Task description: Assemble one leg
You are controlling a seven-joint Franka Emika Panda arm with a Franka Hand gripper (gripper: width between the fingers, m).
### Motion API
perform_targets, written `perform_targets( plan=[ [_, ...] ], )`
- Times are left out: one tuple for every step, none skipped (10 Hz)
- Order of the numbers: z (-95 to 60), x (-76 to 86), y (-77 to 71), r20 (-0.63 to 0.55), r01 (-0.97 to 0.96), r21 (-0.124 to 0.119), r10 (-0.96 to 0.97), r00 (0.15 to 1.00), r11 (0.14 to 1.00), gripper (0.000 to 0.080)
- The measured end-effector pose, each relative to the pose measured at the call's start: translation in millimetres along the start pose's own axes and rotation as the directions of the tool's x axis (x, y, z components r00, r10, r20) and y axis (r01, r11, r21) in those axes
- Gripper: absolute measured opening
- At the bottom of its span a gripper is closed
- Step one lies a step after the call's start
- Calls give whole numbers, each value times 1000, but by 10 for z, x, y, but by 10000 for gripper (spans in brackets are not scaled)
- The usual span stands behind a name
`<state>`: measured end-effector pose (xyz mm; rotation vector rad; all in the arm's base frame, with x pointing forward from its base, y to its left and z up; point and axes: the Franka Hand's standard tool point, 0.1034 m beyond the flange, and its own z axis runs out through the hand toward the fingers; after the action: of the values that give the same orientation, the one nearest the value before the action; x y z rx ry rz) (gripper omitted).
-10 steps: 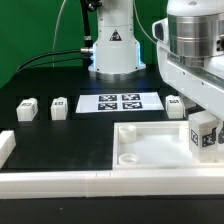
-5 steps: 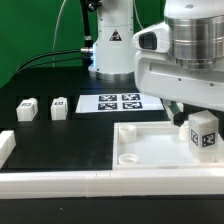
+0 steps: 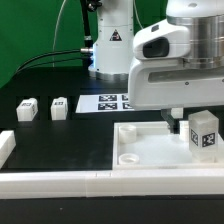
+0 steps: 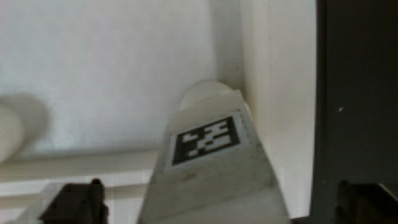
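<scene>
— Edges and free room?
— One long border bar is lying along the near edge of the surface. One short bar is sitting at the edge on the exterior view's left. Bare black room is lying open behind them.
— Surface and room?
— The marker board is lying toward the far edge, with a first spare block and a second spare block lying beside it. A flat panel is occupying the near corner on the exterior view's right.
— End effector?
— The end effector is hovering with its fingers spread wide, clamping nothing. The leg is standing upright on the panel at that corner.
</scene>
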<state>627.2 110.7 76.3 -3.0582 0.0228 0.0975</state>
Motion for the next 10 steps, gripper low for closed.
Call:
perform_targets(
  plan=[
    [0,0,1,0,35,0,-35,999,999,648],
    [1,0,3,0,62,2,-62,998,998,648],
    [2,-1,2,0,62,2,-62,998,998,648],
    [2,-1,3,0,62,2,-62,998,998,621],
    [2,-1,3,0,62,2,-62,998,998,621],
    [3,-1,4,0,62,2,-62,998,998,439],
    [3,-1,3,0,62,2,-62,998,998,439],
    [3,-1,4,1,62,2,-62,998,998,289],
    [3,-1,3,1,57,2,-57,998,998,290],
    [4,-1,3,1,38,2,-38,999,999,290]
  ],
)
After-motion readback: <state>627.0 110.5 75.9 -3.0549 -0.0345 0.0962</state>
